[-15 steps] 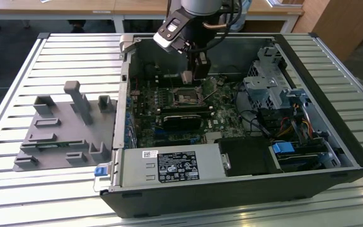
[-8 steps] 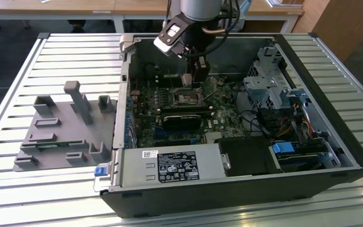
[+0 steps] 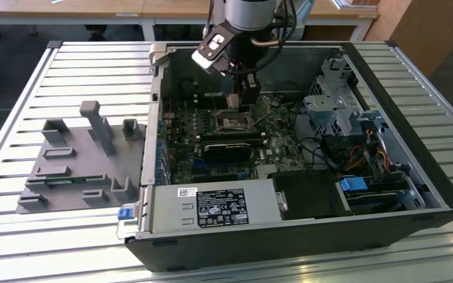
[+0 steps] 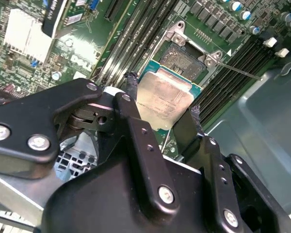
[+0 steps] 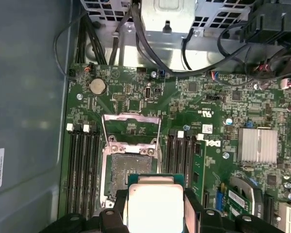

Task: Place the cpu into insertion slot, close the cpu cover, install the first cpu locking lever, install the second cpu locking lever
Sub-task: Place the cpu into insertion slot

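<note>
Second wrist view gives us the clearest look: the gripper (image 4: 162,99) has its two black fingers (image 4: 136,114) clamped on opposite edges of the cpu (image 4: 166,97), whose silvery-beige top faces the camera. The chip hangs above the green motherboard (image 4: 87,53), close to the insertion slot (image 4: 184,57) but not seated in it (the socket's dark centre lies bare). In the first wrist view we see the cpu (image 5: 155,206) held at one edge of the insertion slot (image 5: 131,165). The cpu cover (image 5: 131,117) is swung open, lying back from the socket toward a round coin battery (image 5: 97,86). In the exterior view the gripper (image 3: 246,97) reaches down into the open computer case (image 3: 289,244), just above the insertion slot (image 3: 235,119). A grey fixture (image 3: 77,159) sits on the slatted table (image 3: 92,65), to the exterior view's left of the case.
</note>
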Motion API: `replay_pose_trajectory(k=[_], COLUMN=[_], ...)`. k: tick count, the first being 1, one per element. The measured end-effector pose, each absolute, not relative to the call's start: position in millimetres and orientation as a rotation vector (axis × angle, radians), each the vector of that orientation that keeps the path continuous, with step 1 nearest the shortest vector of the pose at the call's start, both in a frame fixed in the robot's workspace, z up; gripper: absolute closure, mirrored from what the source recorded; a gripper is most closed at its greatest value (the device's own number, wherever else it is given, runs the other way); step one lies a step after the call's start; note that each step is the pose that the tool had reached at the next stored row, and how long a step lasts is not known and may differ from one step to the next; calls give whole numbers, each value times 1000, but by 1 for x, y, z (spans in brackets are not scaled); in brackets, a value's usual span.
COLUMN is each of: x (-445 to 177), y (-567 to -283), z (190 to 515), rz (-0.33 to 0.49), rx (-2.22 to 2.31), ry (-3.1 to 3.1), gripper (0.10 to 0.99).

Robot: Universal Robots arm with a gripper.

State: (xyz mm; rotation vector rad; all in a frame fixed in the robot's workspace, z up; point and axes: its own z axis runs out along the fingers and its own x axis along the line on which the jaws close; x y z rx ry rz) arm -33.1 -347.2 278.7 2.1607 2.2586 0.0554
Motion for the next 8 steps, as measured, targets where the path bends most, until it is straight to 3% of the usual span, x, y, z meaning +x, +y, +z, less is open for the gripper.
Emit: replay_pose_trajectory(k=[8], x=[-33], y=[-345], z=[264], rz=[55], rx=[2161], ry=[2259], gripper=[545])
